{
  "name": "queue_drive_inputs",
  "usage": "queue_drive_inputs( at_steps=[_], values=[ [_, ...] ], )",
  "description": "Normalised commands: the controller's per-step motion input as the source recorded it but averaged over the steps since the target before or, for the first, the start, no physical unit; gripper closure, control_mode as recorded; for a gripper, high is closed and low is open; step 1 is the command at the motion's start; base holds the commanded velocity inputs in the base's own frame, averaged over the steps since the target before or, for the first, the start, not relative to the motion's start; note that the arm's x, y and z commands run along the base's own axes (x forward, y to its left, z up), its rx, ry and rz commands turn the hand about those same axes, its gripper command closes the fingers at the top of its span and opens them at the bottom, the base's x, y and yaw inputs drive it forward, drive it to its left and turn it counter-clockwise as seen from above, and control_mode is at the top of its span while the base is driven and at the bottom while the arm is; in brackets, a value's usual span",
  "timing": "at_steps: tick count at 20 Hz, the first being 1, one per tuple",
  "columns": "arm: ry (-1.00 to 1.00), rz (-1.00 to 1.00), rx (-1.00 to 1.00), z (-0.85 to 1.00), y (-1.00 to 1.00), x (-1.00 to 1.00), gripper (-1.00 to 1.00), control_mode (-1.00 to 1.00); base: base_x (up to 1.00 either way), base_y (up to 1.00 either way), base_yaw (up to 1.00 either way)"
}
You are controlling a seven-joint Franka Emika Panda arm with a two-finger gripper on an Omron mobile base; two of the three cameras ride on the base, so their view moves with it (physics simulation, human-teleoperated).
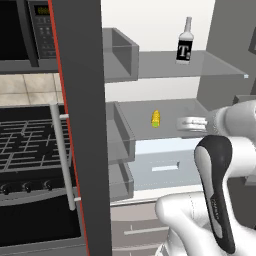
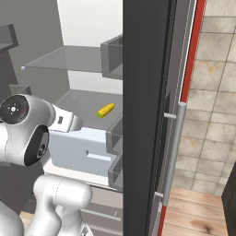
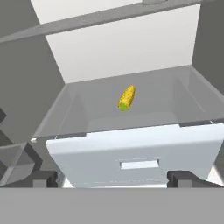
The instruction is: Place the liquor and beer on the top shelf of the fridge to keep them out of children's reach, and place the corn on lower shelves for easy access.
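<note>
From the hand view I see my two small dark fingers (image 3: 41, 178) standing far apart at the bottom edge, with nothing between them; the gripper (image 3: 116, 178) hangs in front of the white drawer (image 3: 140, 153) of the tall dark grey fridge (image 1: 82, 125) with its pale interior. Past the drawer, the small yellow corn cob with a greenish end (image 3: 127, 97) lies on its side on the flat grey lower shelf (image 3: 166, 98), well clear of my fingers and near the middle of the slab. In the left base view the same corn (image 1: 156, 118) rests on that shelf, and my white wrist partly covers the shelf's right end, so I cannot make out the fingers there.

Above, the small pale clear liquor bottle with a slim neck and a black label bearing a white T (image 1: 185, 42) stands upright on the translucent grey top shelf (image 1: 210, 65). In the right base view the open fridge door's dark edge cuts off the right part of the interior.

To the left of the fridge I see a black oven (image 1: 30, 150) with a microwave (image 1: 25, 30) over it and beige tiles between. The right base view shows a tiled wall (image 2: 216, 92) and wooden floor (image 2: 198, 212).
</note>
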Motion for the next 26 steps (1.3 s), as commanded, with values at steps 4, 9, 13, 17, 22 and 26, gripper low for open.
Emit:
queue_drive_inputs(
  at_steps=[4, 9, 13, 17, 22, 26],
  values=[
    [0.03, 0.00, -0.02, 0.14, 0.00, -0.71, -1.00, -1.00, 0.00, 0.00, 0.00],
    [0.11, 0.00, -0.04, 0.02, 0.00, -0.39, -1.00, -1.00, 0.00, 0.00, 0.00],
    [0.13, 0.00, -0.04, 0.02, 0.00, -0.40, -1.00, -1.00, 0.00, 0.00, 0.00],
    [0.12, 0.00, -0.06, 0.08, 0.00, -0.33, -1.00, -1.00, 0.00, 0.00, 0.00],
    [0.06, 0.00, -0.07, 0.09, 0.00, -0.32, -1.00, -1.00, 0.00, 0.00, 0.00],
    [0.06, 0.00, -0.04, 0.03, 0.00, -0.26, -1.00, 1.00, -0.12, 0.00, 0.00]
  ],
)
